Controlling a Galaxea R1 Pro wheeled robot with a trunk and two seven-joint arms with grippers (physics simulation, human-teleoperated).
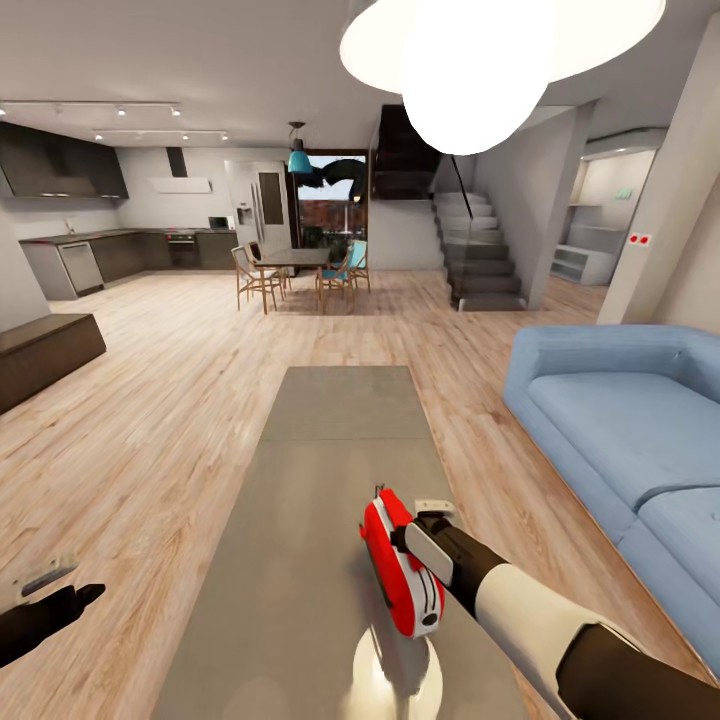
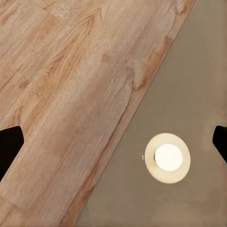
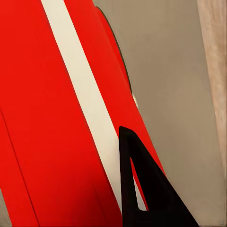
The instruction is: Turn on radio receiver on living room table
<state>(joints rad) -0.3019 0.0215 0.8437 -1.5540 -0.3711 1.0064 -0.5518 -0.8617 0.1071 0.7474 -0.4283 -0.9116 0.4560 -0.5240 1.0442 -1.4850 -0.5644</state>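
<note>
Reached the radio (image 1: 400, 575) at five o'clock above the surface (image 1: 300, 540), right claw (image 1: 425, 528) holding it, spread undeterminable; switching apparently remained.

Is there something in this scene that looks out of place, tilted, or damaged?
Nothing looks damaged or spilled. The radio receiver is held above the grey table in the right gripper. The bright round spot on the tabletop seems to be only a reflection of the pendant lamp.
</note>
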